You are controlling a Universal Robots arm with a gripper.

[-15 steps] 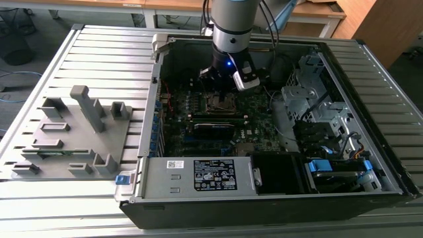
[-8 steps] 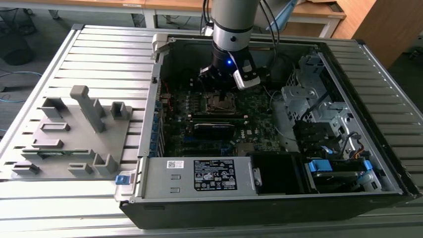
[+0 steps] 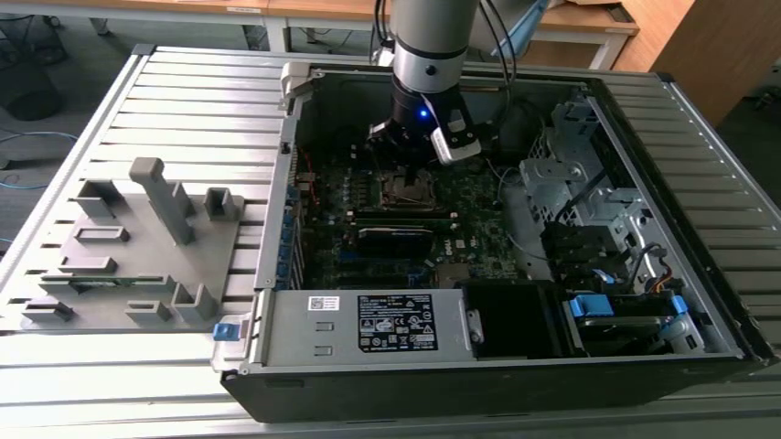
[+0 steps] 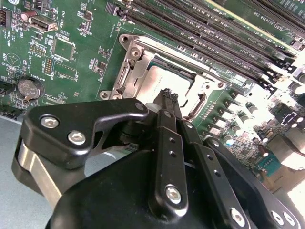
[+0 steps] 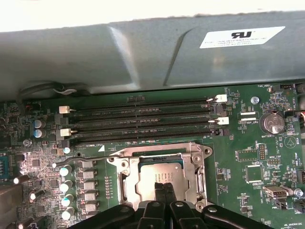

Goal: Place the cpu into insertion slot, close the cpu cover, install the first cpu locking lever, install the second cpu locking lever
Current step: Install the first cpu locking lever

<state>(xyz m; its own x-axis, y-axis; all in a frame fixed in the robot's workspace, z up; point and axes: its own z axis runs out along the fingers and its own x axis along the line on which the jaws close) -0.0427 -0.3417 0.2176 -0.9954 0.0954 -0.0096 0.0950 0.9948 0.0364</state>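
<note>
- Standing on the slatted tabletop (image 3: 183,101), an open computer case (image 3: 488,384) fills it from the middle to the edge at the exterior view's right.
- A grey tray (image 3: 110,274) of moulded holders lies near the tabletop edge at the exterior view's left, well apart from the work.
- The green circuit board (image 5: 248,143) lies flat on the floor of the case, and the arm (image 3: 430,46) reaches down into the case over it.
- The hand (image 5: 163,187) is clenched: its two fingers are pressed together with nothing seen between them, and their tips rest on or just above the chip.
- The slot (image 5: 118,164) sits amid the board, just beside the long black memory rails.
- The cover (image 5: 190,174) appears to lie flat on the slot, its window framing the chip, so closing looks done or nearly done. Whether the hand is pressing it down I cannot tell.
- The cpu (image 5: 159,172) is seated in the slot with its grey metal top facing up, so the first step looks finished.
- A thin rod (image 5: 83,156) juts out from the slot's corner over the board. It is likely a locking lever not yet latched, so both lever steps seem left to do.
</note>
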